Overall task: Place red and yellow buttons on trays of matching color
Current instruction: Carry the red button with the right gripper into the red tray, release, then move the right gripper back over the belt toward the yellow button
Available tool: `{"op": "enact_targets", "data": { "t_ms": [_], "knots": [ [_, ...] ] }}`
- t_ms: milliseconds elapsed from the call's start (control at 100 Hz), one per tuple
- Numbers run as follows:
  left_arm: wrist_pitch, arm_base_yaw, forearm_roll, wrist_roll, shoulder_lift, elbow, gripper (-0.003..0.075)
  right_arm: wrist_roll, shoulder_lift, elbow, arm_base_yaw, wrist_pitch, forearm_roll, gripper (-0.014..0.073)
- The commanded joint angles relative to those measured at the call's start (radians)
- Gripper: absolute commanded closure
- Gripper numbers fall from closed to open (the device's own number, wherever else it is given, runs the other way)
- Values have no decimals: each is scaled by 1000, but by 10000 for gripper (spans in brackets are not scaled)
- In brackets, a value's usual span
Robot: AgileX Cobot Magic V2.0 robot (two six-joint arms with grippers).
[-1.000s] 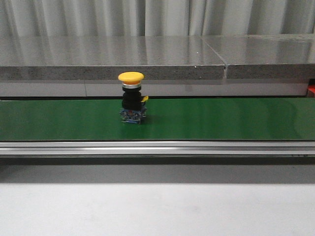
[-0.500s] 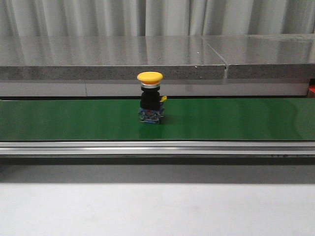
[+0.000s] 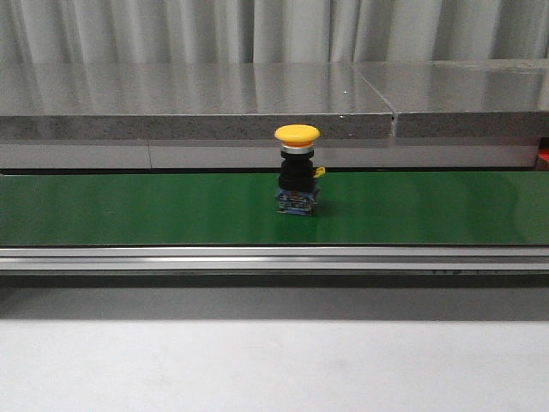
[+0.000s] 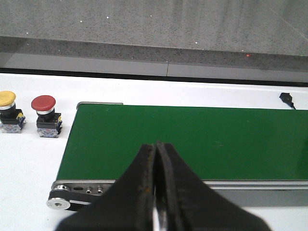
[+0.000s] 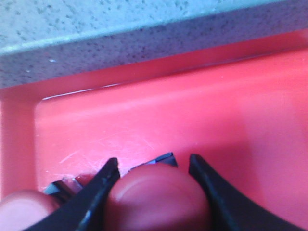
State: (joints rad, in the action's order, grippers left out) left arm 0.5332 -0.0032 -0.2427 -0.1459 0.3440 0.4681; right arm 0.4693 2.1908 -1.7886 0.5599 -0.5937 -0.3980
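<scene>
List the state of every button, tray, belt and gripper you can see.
Yellow button: upright on the green belt.
Second yellow button: upright beside the belt's end.
Red button: upright next to it.
Left gripper: shut, empty.
Right gripper: around another red button, over the red tray.

Conveyor belt (image 3: 129,206): green, running flat across the front view from edge to edge.
Rail (image 3: 257,258): silver metal strip along the belt's near side.
Roller (image 4: 58,203): at the belt's end in the left wrist view (its face is round and silver).
Stone ledge (image 3: 189,103): grey, speckled, behind the belt.
Curtain (image 3: 257,30): pale, pleated, behind the ledge.
Cable end (image 4: 287,98): small, black, lying on the white surface beside the belt.
</scene>
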Motion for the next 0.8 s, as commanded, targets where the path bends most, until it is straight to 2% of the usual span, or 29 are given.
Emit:
{"op": "enact_targets", "data": {
  "t_ms": [0, 120, 220, 290, 360, 460, 520, 790],
  "knots": [
    [-69, -9, -17, 0, 7, 27, 739, 1, -43, -31, 3, 53, -18, 578],
    [-69, -9, -17, 0, 7, 27, 739, 1, -25, -31, 3, 52, -18, 559],
    [-69, -9, -17, 0, 7, 27, 739, 1, -24, -31, 3, 56, -18, 472],
    [-69, -9, -17, 0, 7, 27, 739, 1, -24, -31, 3, 58, -18, 351],
    [-69, -9, -17, 0, 7, 27, 739, 1, -24, -32, 3, 57, -18, 186],
    [-69, -9, -17, 0, 7, 27, 739, 1, -30, -32, 3, 56, -18, 43],
    [-69, -9, -17, 0, 7, 27, 739, 1, -39, -32, 3, 58, -18, 20],
    [-71, -9, -17, 0, 7, 27, 739, 0, -134, -104, 4, -6, -18, 20]
  ]
}}
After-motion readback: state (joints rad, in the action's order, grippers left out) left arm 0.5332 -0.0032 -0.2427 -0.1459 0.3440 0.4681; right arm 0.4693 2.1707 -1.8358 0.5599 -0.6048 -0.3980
